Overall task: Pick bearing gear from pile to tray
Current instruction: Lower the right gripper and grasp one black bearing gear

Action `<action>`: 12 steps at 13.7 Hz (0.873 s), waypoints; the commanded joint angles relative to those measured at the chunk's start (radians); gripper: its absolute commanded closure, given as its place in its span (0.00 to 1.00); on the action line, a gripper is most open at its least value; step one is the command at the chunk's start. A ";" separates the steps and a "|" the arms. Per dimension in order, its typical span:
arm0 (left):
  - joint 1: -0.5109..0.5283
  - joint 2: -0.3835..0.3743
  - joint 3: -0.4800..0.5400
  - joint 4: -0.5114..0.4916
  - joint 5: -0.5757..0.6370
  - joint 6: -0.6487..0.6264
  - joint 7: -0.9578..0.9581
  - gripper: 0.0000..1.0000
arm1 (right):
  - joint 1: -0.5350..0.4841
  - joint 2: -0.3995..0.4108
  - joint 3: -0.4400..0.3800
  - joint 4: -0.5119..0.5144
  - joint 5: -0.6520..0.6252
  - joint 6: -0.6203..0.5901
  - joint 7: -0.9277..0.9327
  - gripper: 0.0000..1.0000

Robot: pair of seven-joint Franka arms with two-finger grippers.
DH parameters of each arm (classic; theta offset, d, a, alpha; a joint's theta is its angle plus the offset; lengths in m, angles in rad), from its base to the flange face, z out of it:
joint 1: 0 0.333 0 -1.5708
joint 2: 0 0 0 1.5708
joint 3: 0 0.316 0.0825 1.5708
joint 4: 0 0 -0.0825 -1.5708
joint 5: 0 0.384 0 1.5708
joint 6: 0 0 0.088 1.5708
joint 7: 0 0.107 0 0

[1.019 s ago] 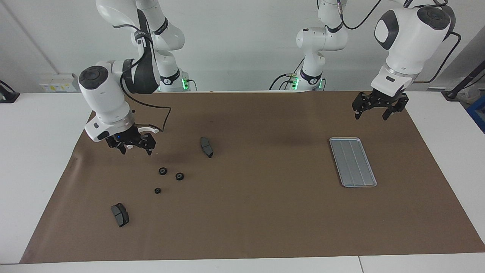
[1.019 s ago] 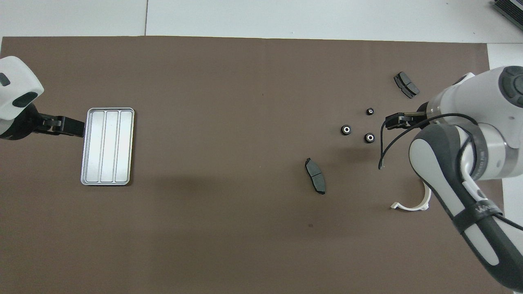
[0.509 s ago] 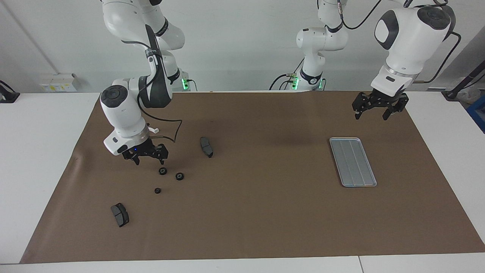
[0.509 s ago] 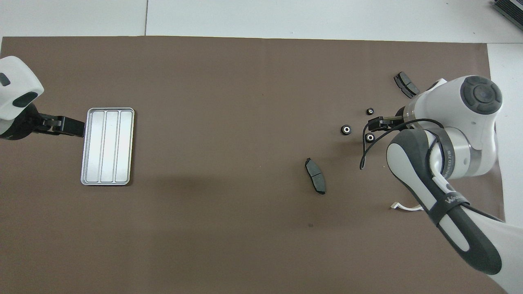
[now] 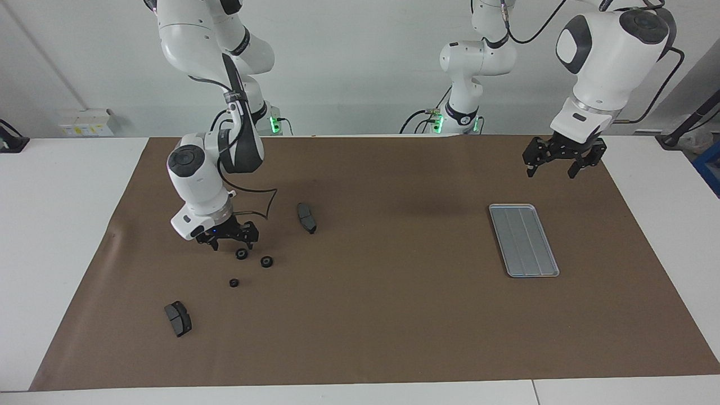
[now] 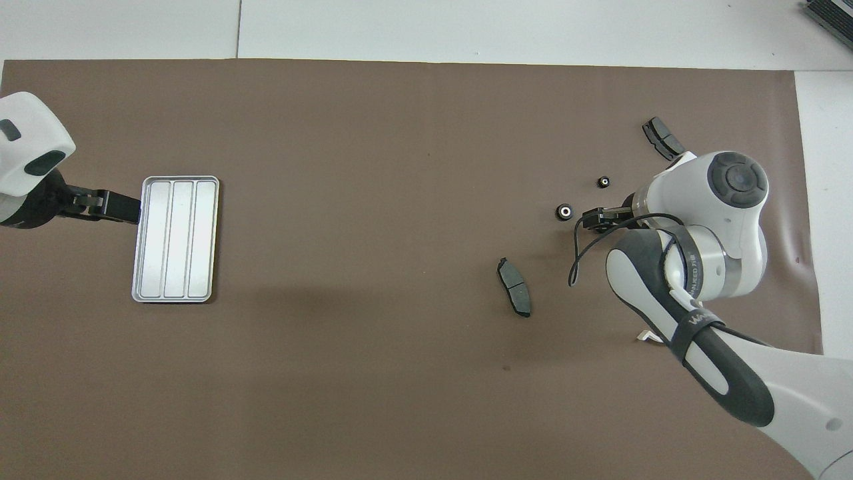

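The pile lies on the brown mat toward the right arm's end. It holds three small black gears [image 5: 241,255] [image 5: 266,261] [image 5: 234,283] and two dark grey pads [image 5: 306,218] [image 5: 178,318]. My right gripper [image 5: 233,244] is open and low over the gear nearest the robots. In the overhead view the right gripper [image 6: 595,219] hides that gear, and two gears [image 6: 564,212] [image 6: 603,181] show. Only a tip of the white bracket [image 6: 645,337] shows under the arm. The silver tray [image 5: 523,240] [image 6: 175,239] is empty. My left gripper [image 5: 552,169] waits open, over the mat beside the tray.
The brown mat [image 5: 394,315] covers most of the white table. The pads also show in the overhead view [image 6: 514,297] [image 6: 662,139]. The right arm's cable [image 6: 576,260] hangs in a loop over the mat near the gears.
My right gripper has moved down and toward the table's middle, from high beside the gears to just over the nearest gear. The left arm, the tray and the parts have not moved.
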State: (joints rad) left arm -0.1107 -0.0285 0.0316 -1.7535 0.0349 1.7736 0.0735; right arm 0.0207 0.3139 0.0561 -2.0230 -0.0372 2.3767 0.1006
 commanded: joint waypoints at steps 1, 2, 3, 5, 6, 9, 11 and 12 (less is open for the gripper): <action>0.002 -0.033 0.004 -0.037 0.022 0.015 0.000 0.00 | -0.002 0.004 0.001 -0.011 0.028 0.024 -0.029 0.00; 0.003 -0.033 0.004 -0.037 0.022 0.014 0.000 0.00 | -0.002 0.014 0.001 -0.011 0.028 0.025 -0.027 0.01; 0.003 -0.033 0.004 -0.037 0.022 0.010 -0.001 0.00 | -0.002 0.016 0.001 -0.010 0.028 0.029 -0.027 0.02; -0.004 -0.036 0.004 -0.035 0.022 0.004 -0.001 0.00 | 0.010 0.024 0.001 -0.011 0.028 0.044 -0.024 0.05; -0.010 -0.034 -0.001 -0.035 0.022 0.012 -0.001 0.00 | 0.011 0.039 0.001 -0.010 0.028 0.058 -0.021 0.06; 0.002 -0.034 0.004 -0.034 0.022 0.012 -0.006 0.00 | 0.013 0.048 0.001 -0.002 0.028 0.076 -0.015 0.32; 0.002 -0.034 0.002 -0.037 0.022 0.024 0.006 0.00 | 0.013 0.047 -0.001 0.000 0.028 0.075 -0.015 0.53; 0.002 -0.036 0.002 -0.037 0.022 0.026 0.006 0.00 | 0.013 0.047 -0.001 0.000 0.028 0.073 -0.015 0.61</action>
State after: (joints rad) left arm -0.1102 -0.0302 0.0346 -1.7535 0.0349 1.7745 0.0733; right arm 0.0359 0.3496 0.0562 -2.0186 -0.0368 2.4344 0.1007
